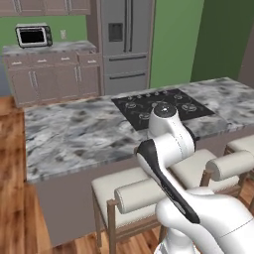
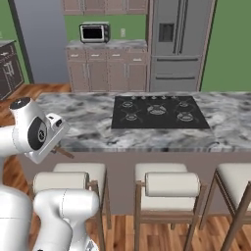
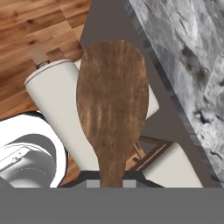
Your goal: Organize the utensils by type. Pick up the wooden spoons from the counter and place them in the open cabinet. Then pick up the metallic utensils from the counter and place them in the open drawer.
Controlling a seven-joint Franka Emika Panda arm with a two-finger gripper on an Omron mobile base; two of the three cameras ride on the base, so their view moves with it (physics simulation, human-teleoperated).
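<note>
The gripper (image 3: 111,181) is clamped on the wooden spoon (image 3: 112,105) at frame centre; it looks light, stiff, best held by the handle.

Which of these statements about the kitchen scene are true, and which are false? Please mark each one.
1. The hand is shut on a wooden spoon. True.
2. The spoon's bowl is metallic and shiny. False: it is brown wood with visible grain.
3. A black cooktop is set into the marbled island top. True.
4. A toaster oven stands on the floor beside the refrigerator. False: it stands on the far counter.
5. Cushioned stools stand along the near side of the island. True.
6. The walls behind the far cabinets are blue. False: they are green.
</note>
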